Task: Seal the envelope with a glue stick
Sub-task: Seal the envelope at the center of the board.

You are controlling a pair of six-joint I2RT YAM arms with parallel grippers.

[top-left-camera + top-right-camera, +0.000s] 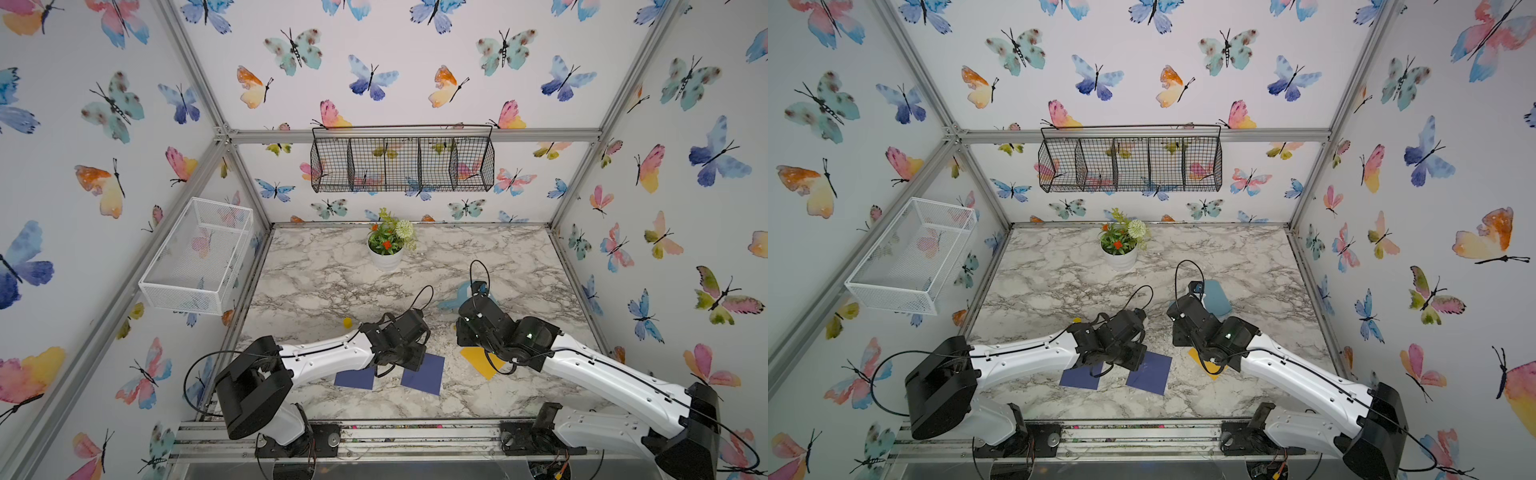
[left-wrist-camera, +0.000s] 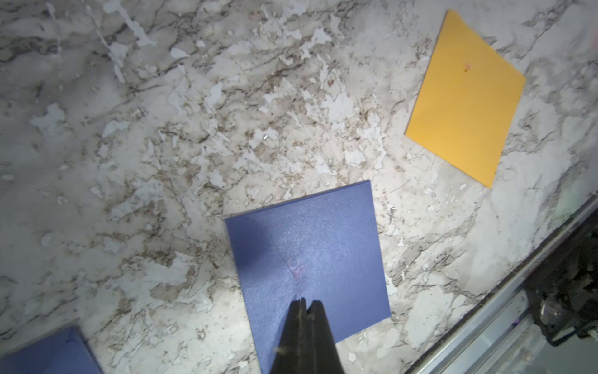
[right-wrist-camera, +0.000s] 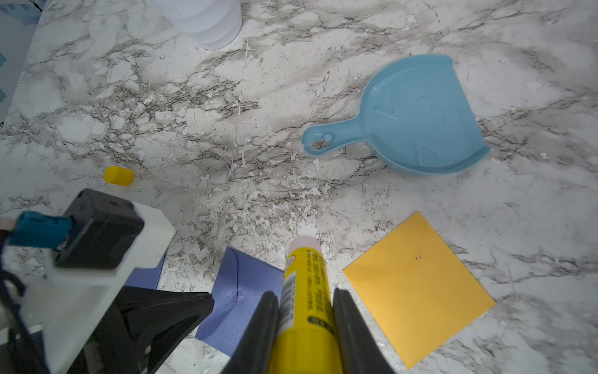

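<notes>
A loose yellow cap [image 1: 347, 322] lies on the counter [image 1: 332, 270], at ten o'clock from the blue envelope [image 2: 307, 246]. The left jaws are pressed together over that envelope. The right jaws pinch the uncapped glue stick [image 3: 306, 278]. The yellow envelope [image 1: 476, 358] lies at three o'clock from the blue one.

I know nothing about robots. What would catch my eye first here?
The butterfly wallpaper covers every wall. Two white-and-black arms reach over a marble table, where the right tool grips an uncapped yellow glue stick close to a yellow envelope and a blue envelope. A potted plant stands at the far edge.
</notes>
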